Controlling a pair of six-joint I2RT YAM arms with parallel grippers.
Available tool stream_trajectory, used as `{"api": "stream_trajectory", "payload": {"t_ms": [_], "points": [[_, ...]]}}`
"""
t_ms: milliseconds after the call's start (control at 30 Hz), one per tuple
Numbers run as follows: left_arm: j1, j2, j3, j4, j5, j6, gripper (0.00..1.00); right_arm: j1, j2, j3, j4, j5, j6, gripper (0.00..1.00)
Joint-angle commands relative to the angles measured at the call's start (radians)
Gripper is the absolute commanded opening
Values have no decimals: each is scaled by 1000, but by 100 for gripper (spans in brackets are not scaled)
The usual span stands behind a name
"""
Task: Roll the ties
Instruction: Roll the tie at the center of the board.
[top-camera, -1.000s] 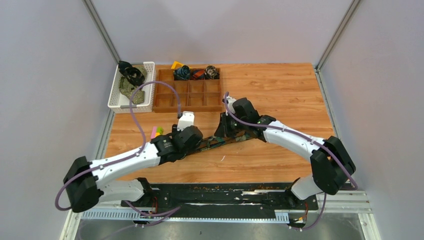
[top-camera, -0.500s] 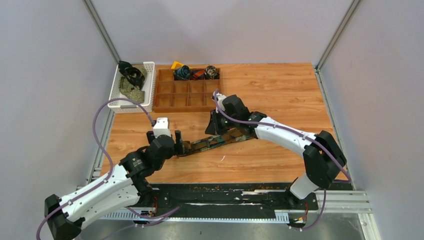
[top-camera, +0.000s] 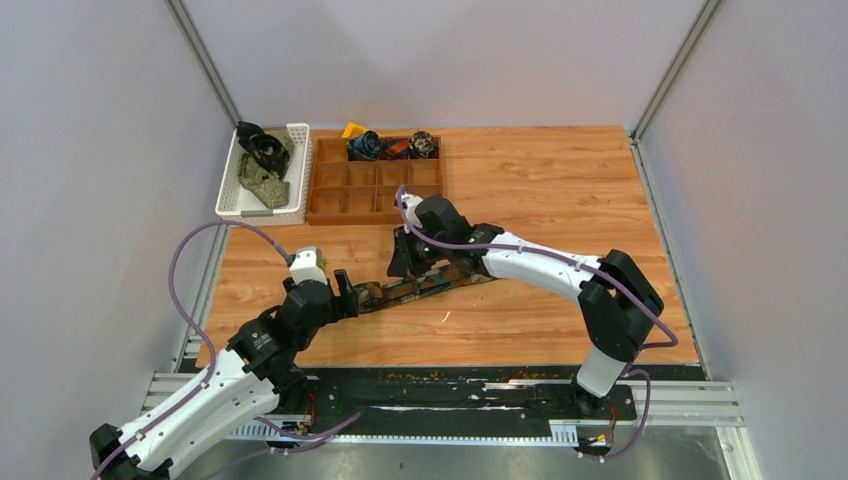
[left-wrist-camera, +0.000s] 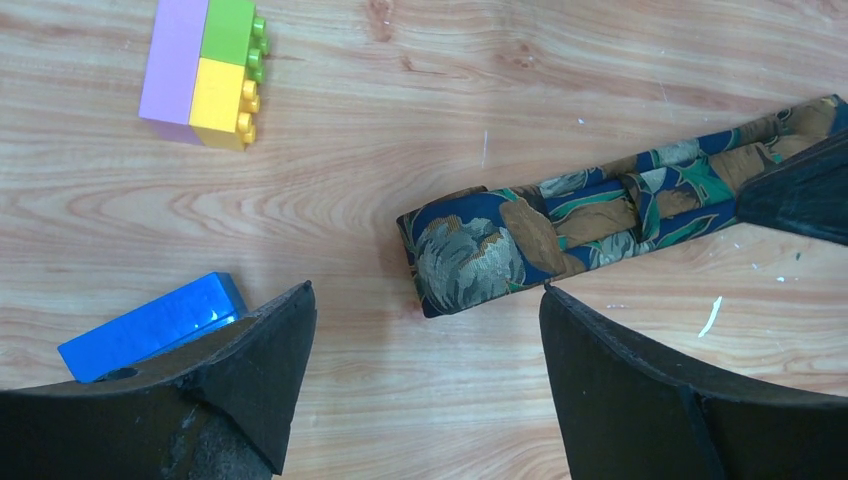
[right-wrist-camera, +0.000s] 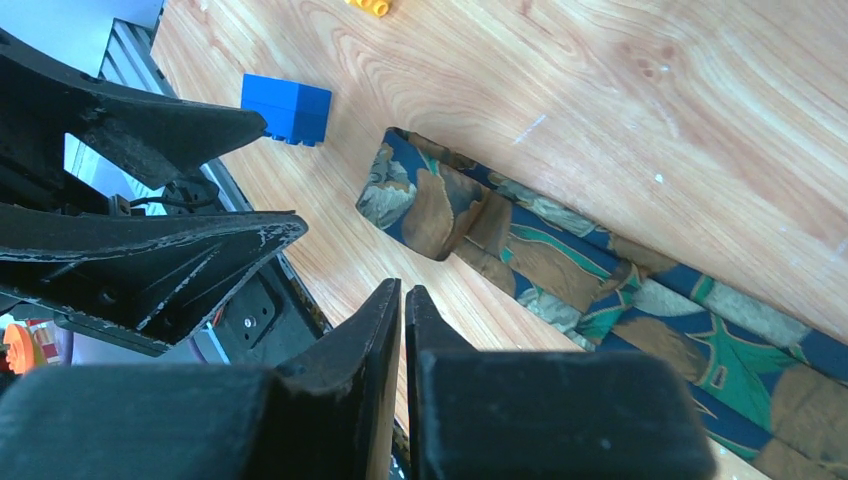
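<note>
Since a second ago the left arm has drawn back toward 7 o'clock. Its left pincer (top-camera: 349, 291) no longer sits over the tie (top-camera: 425, 284) but just off the tie's folded end, fingers well apart. The right arm has swung toward 9 o'clock along the fabric. The right pincer (right-wrist-camera: 403, 292) has its fingers pressed together with nothing seen between them.

The tie, navy with brown and green leaves, lies flat at the middle of the surface (top-camera: 560, 170), running from 8 o'clock to 2 o'clock. Its 8 o'clock end is folded back on itself. More rolled ties (top-camera: 366, 145) sit in the far row of the wooden tray (top-camera: 375, 190) at 11 o'clock. Others lie heaped in the white basket (top-camera: 228, 192) beside it.

A blue block (left-wrist-camera: 150, 325) and a pink, green and yellow block (left-wrist-camera: 200, 70) rest near the folded end; from above the left arm hides them. The right pincer covers the tie's other stretch in the left wrist view, and the right wrist view cuts it off. Those fingertips do not touch the fabric.
</note>
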Motion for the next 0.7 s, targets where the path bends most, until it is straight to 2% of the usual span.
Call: {"api": "stream_trajectory", "payload": {"t_ms": [0, 167, 667], "points": [[36, 0, -12, 13, 48, -41, 88, 33, 42, 72, 4, 8, -5, 8], [70, 4, -27, 20, 81, -44, 87, 50, 74, 94, -7, 13, -6, 10], [72, -32, -65, 21, 61, -66, 84, 80, 150, 143, -31, 27, -14, 11]]}}
